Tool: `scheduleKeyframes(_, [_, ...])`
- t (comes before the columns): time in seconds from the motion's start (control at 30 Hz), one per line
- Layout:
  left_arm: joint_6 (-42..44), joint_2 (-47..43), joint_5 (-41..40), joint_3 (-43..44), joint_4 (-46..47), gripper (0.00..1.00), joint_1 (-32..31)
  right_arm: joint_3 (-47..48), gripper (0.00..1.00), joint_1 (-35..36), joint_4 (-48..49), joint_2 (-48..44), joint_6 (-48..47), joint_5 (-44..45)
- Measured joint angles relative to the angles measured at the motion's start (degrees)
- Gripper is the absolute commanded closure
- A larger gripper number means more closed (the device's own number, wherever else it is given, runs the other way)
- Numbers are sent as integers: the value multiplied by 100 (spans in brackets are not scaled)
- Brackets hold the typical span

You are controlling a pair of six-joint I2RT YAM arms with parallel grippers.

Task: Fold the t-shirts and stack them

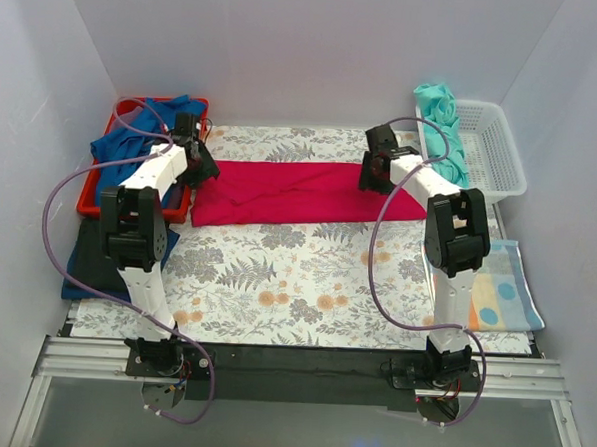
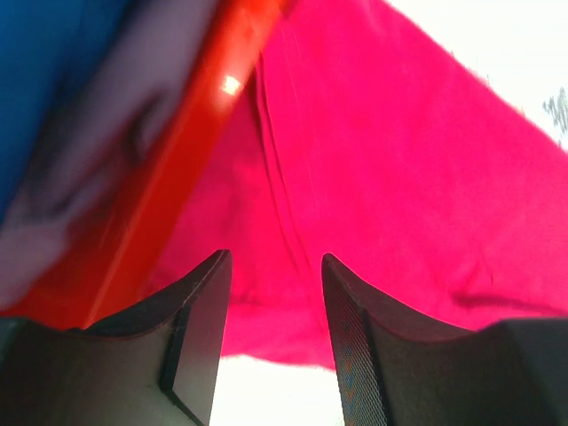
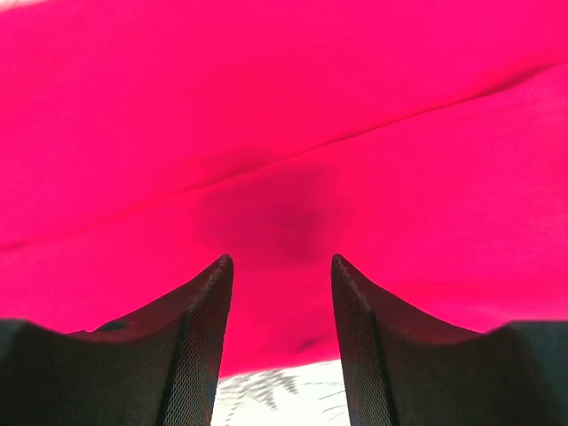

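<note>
One broad fern-print cloth [image 1: 305, 284] covers the table. Across its upper middle lies the crimson-pink t-shirt [image 1: 300, 192], already folded into a long band running left to right. Upper left, the red tray [image 1: 91, 209] holds blue t-shirts [image 1: 122, 144]; upper right, the white basket [image 1: 497, 154] carries the teal t-shirt [image 1: 440, 111].

Left gripper [image 1: 203, 166] sits at the band's left end, right gripper [image 1: 371, 172] at its right end. Both wrist views show jaws spread with nothing between them and crimson fabric just beyond the tips.

My read: a crosswise fold comes next. Each gripper should pinch both layers at an end corner, then lift together with the band kept taut. The left one should steer away from the tray rim, which crowds that end.

No brand, label or writing is readable anywhere.
</note>
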Motion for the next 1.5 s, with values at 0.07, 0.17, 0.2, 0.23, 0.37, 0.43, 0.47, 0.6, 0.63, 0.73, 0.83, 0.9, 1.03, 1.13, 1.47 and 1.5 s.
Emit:
scheduleKeyframes(0.07, [81, -278, 118, -284, 68, 56, -55, -31, 46, 168, 11, 24, -20, -105])
scheduleKeyframes(0.17, [199, -518, 177, -560, 157, 56, -221, -94, 46, 251, 28, 61, -42, -210])
scheduleKeyframes(0.2, [249, -577, 197, -649, 195, 56, -317, -164, 46, 249, 46, 63, -48, -219])
scheduleKeyframes(0.23, [273, -608, 214, -706, 212, 56, -378, -227, 46, 240, 52, 63, -55, -219])
scheduleKeyframes(0.37, [317, -752, 240, -1091, 271, 56, -614, -553, 47, 181, 127, 28, -98, -212])
scheduleKeyframes(0.43, [269, -807, 199, -1307, 273, 56, -636, -754, 47, 175, 310, -68, -107, -208])
scheduleKeyframes(0.47, [221, -826, 138, -1438, 264, 56, -627, -852, 47, 175, 391, -125, -118, -203])
scheduleKeyframes(0.6, [28, -826, -39, -1834, 203, 56, -605, -1054, 47, 175, 579, -229, -122, -201])
scheduleKeyframes(0.63, [-33, -826, -92, -1917, 162, 56, -595, -1082, 47, 175, 614, -245, -122, -199])
scheduleKeyframes(0.73, [-192, -826, -278, -2024, -17, 56, -586, -1174, 48, 170, 706, -293, -120, -190])
scheduleKeyframes(0.83, [-319, -820, -439, -2048, -181, 56, -584, -1292, 48, 131, 776, -363, -103, -192])
scheduleKeyframes(0.9, [-391, -815, -525, -2068, -291, 56, -584, -1399, 49, 70, 796, -428, -96, -201])
scheduleKeyframes(1.03, [-511, -817, -658, -2186, -474, 56, -577, -1753, 50, -192, 789, -688, -83, -210])
scheduleKeyframes(1.13, [-555, -868, -671, -2247, -450, 56, -573, -1943, 50, -407, 765, -824, -79, -203])
scheduleKeyframes(1.47, [-348, -1615, -173, -2291, -382, 56, -568, -2048, 50, -531, 748, -905, -98, -168])
scheduleKeyframes(1.5, [-323, -1781, -105, -2218, -369, 56, -568, -2048, 50, -533, 748, -903, -98, -168])
